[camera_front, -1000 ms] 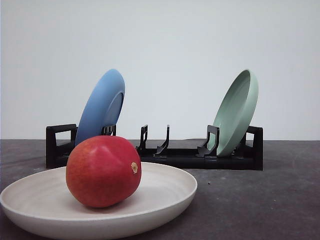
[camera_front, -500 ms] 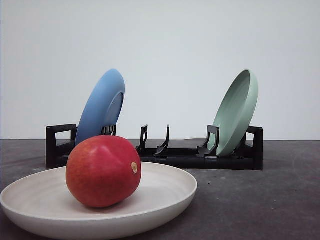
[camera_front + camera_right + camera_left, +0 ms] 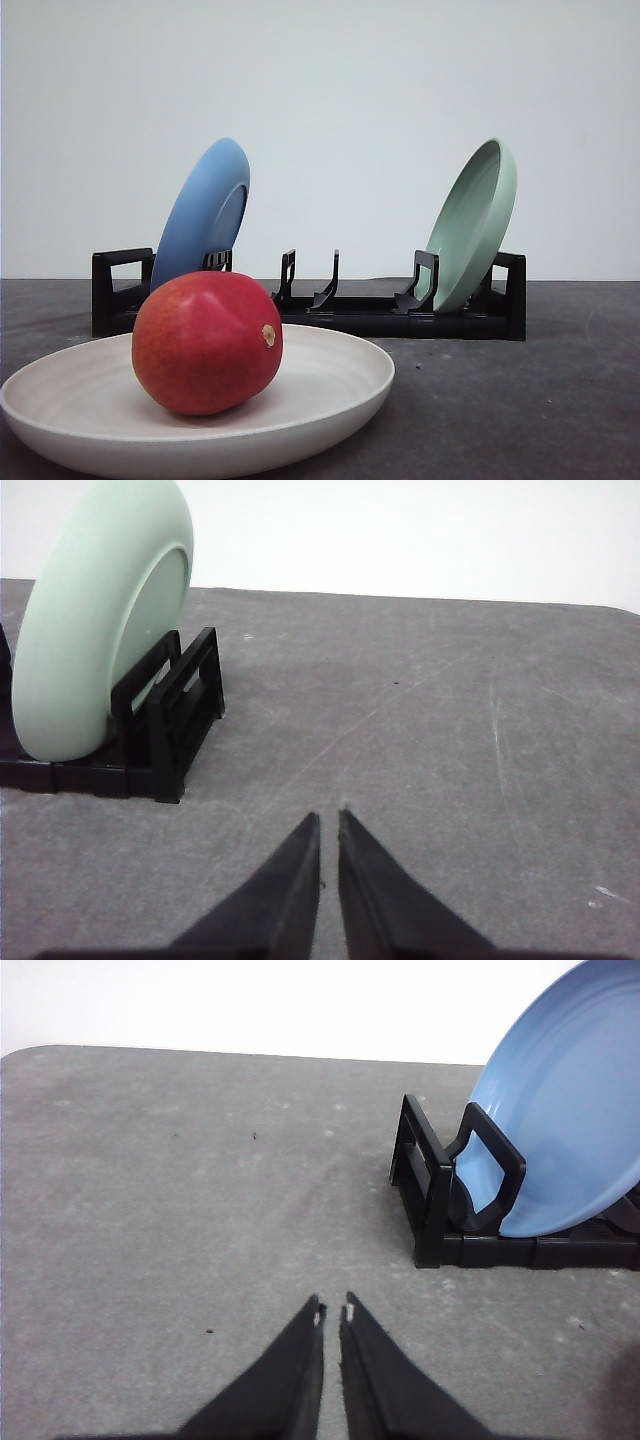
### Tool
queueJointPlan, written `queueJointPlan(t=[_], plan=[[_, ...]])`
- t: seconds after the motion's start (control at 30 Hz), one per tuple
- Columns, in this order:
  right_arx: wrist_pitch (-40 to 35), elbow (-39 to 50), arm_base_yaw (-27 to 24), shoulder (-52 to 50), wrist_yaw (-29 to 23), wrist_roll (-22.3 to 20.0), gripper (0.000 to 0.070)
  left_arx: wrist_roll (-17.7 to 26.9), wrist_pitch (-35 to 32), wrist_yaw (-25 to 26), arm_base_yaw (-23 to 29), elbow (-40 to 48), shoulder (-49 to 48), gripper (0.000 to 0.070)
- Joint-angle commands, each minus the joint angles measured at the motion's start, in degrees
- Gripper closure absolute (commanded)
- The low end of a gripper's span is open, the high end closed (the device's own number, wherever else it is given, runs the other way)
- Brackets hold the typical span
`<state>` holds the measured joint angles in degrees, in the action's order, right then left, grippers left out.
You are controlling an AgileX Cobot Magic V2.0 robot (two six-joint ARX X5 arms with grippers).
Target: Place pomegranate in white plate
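**Both grippers closed and empty; pomegranate resting in the white plate**

The left gripper (image 3: 332, 1312) has its two black fingers drawn together to a thin slit, holding nothing, above bare grey table (image 3: 180, 1210). Beyond it stands the end of the black dish rack (image 3: 440, 1210) with the blue plate (image 3: 570, 1130) leaning in its slots. The right gripper (image 3: 328, 820) is likewise pinched nearly closed and empty over the table, with the pale green plate (image 3: 95, 620) propped in the rack's other end.

In the front view the pomegranate (image 3: 206, 342) sits inside the white plate (image 3: 340, 385), left of its middle, its pale stem scar turned to the right. The rack stands behind the plate.
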<state>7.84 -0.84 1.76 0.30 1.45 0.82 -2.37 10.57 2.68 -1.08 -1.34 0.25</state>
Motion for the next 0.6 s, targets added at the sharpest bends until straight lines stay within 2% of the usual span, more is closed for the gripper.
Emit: queueJointPlan(t=[0.0,0.57], plan=[[-0.57,0.22,-0.02,-0.09,-0.02,-0.39,0.0671,0.39,0.09,-0.17,0.04,0.66,-0.03,0.0689],[-0.57,0.22,-0.02,-0.09,-0.02,-0.39,0.0671,0.39,0.09,-0.17,0.04,0.66,-0.04,0.0689]])
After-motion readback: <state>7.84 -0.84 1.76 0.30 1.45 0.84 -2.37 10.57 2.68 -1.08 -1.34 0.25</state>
